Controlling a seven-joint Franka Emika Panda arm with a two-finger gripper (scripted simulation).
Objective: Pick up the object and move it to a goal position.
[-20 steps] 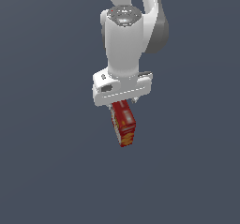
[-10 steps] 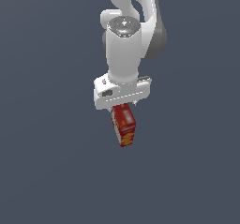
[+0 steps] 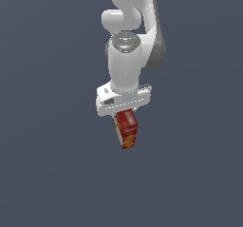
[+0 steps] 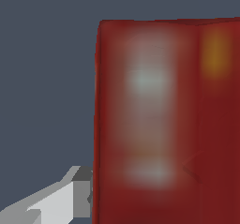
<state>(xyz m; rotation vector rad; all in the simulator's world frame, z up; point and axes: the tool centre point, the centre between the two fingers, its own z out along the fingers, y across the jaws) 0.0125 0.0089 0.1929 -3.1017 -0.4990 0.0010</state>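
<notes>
hanging under the white two-fingered gripper [image 3: 124, 111], the small red rectangular carton [image 3: 126, 128] is clamped at its upper end, clear of any surface. compared with a second ago, the arm's upper links have been shifted downward in the exterior view while the carton is kept in much the same place; transport toward the goal is judged under way. yellow-orange pictures are seen low on the carton, blurred white panels [image 4: 146, 80] in the wrist view.

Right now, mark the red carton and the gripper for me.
red carton [image 3: 127, 132]: exterior view, middle of its front face below the white gripper body.
gripper [image 3: 124, 113]: exterior view, where its fingers meet the carton's top.
finger [image 4: 70, 197]: wrist view, its grey tip.
</notes>
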